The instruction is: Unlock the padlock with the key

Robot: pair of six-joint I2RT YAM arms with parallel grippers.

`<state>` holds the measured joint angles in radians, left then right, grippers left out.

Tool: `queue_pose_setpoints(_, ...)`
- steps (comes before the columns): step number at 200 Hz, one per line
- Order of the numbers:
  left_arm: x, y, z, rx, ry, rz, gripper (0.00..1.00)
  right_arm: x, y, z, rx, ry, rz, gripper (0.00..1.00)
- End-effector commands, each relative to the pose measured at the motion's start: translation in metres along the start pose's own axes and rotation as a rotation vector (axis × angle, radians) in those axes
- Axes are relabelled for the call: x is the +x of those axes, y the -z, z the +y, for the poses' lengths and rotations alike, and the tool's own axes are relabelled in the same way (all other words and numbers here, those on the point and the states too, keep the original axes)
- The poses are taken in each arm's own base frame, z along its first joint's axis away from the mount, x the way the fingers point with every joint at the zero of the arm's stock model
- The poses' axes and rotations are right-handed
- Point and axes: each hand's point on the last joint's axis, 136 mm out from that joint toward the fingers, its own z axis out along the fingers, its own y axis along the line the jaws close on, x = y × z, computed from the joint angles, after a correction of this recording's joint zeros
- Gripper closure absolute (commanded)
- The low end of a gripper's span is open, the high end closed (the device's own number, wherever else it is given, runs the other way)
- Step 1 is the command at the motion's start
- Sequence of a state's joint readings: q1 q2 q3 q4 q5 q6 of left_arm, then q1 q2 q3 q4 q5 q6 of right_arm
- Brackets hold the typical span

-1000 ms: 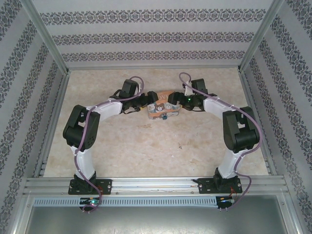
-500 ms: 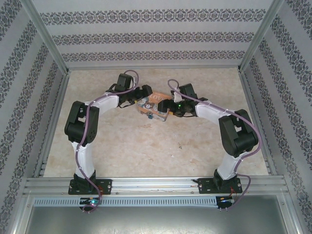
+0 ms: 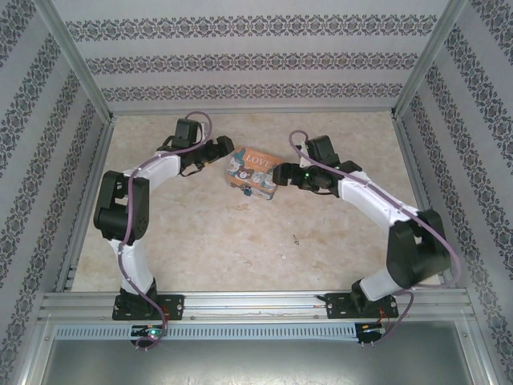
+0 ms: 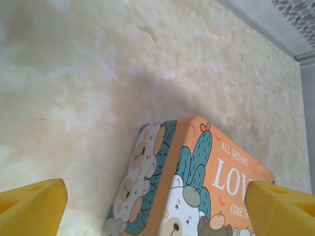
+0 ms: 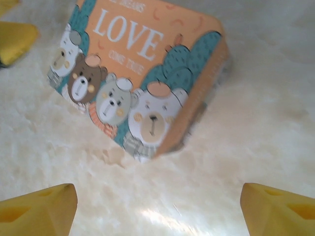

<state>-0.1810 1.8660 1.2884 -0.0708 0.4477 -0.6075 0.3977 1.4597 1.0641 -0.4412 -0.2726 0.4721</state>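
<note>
The colourful "LOVE" tin (image 3: pixel 253 170) lies slanted on the table, with bears printed on its lid (image 5: pixel 133 64). A tiny blue speck at its near edge looks like the padlock (image 3: pixel 248 192); its shackle is too small to make out. A thin grey speck on the bare table nearer the bases may be the key (image 3: pixel 295 238). My left gripper (image 3: pixel 221 157) is open just left of the tin, and its yellow fingers (image 4: pixel 34 206) are clear of the tin. My right gripper (image 3: pixel 280 175) is open just right of the tin, with bare table between its fingers (image 5: pixel 39 209).
The beige table (image 3: pixel 200 233) is fenced by patterned walls and a metal frame (image 3: pixel 256 303) along the near edge. The left gripper's yellow fingertips (image 5: pixel 15 37) show beyond the tin in the right wrist view. Open floor lies between the tin and the arm bases.
The tin shifted left and turned to a slant. Both grippers then drew away from it, the left arm swinging left and the right arm stretching out to the right.
</note>
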Motion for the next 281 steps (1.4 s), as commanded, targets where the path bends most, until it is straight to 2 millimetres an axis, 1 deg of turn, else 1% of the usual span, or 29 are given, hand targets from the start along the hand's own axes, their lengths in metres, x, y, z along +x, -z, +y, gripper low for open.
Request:
queue_pose_setpoints(1, -0.015, 0.031, -0.002, -0.037, -0.093, -0.11, 0.07, 0.055, 0.018, -0.029, 0.169, 0.024, 0.15, 0.18)
queue_pose_setpoints(21, -0.018, 0.047, 0.005, -0.066, -0.122, -0.197, 0.07, 0.091, 0.029, -0.034, 0.234, 0.048, 0.242, 0.2)
queue_pose_setpoints(41, -0.019, 0.057, 0.01, -0.078, -0.132, -0.271, 0.07, 0.121, 0.03, -0.036, 0.283, 0.073, 0.333, 0.2)
queue_pose_setpoints(68, -0.02, 0.06, 0.015, -0.088, -0.133, -0.299, 0.07, 0.153, 0.019, -0.039, 0.302, 0.083, 0.442, 0.25)
queue_pose_setpoints(73, -0.02, 0.06, 0.014, -0.088, -0.133, -0.3, 0.07, 0.159, 0.016, -0.039, 0.3, 0.083, 0.466, 0.28)
queue_pose_setpoints(97, -0.021, 0.059, 0.016, -0.09, -0.127, -0.298, 0.07, 0.174, 0.002, -0.039, 0.311, 0.103, 0.538, 0.34)
queue_pose_setpoints(128, -0.018, 0.062, 0.02, -0.096, -0.117, -0.298, 0.06, 0.182, -0.016, -0.041, 0.324, 0.127, 0.603, 0.43)
queue_pose_setpoints(156, -0.015, 0.066, 0.025, -0.104, -0.107, -0.301, 0.06, 0.183, -0.026, -0.046, 0.346, 0.139, 0.631, 0.5)
queue_pose_setpoints(201, -0.013, 0.071, 0.029, -0.117, -0.104, -0.307, 0.06, 0.185, -0.03, -0.054, 0.358, 0.162, 0.656, 0.6)
queue_pose_setpoints(245, -0.015, 0.071, 0.028, -0.115, -0.104, -0.312, 0.06, 0.181, -0.029, -0.059, 0.362, 0.16, 0.646, 0.63)
queue_pose_setpoints(281, -0.015, 0.07, 0.027, -0.11, -0.101, -0.307, 0.06, 0.18, -0.032, -0.061, 0.361, 0.155, 0.637, 0.67)
